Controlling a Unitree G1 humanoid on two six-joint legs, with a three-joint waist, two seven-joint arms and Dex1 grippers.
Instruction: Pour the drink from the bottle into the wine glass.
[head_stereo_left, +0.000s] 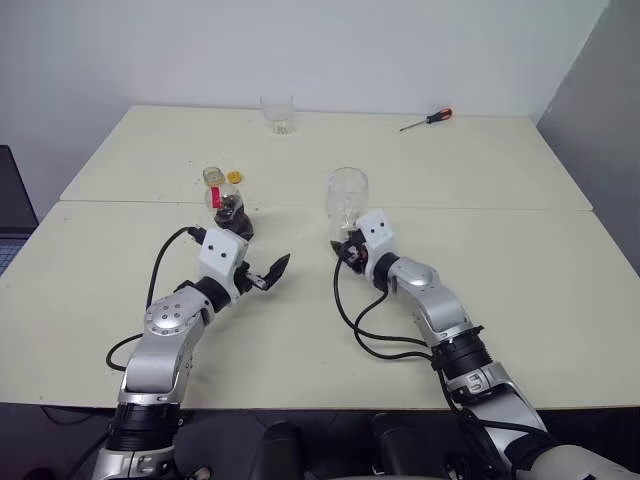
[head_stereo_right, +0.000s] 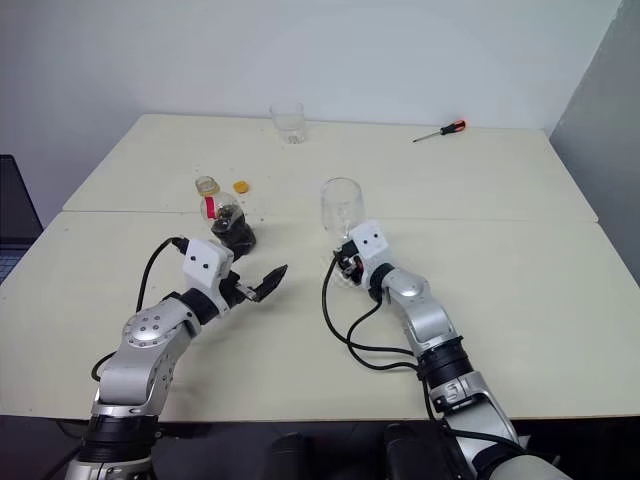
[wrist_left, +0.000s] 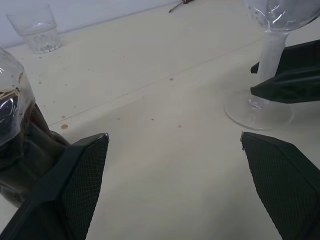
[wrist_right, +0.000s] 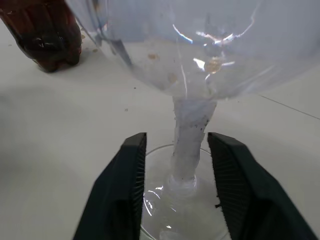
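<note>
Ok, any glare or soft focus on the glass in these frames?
Right wrist view: bright glints on the wine glass bowl; the bottle behind it looks soft. Left wrist view: the left pincer's fingers are sharp, the tumbler fairly crisp. Left eye view: even light, soft shadows on the table, screwdriver sharp.

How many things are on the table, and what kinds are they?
Bottle with brown drink: 1
Wine glass: 1
Tumbler: 1
Yellow cap: 1
Screwdriver: 1
Total: 5
</note>
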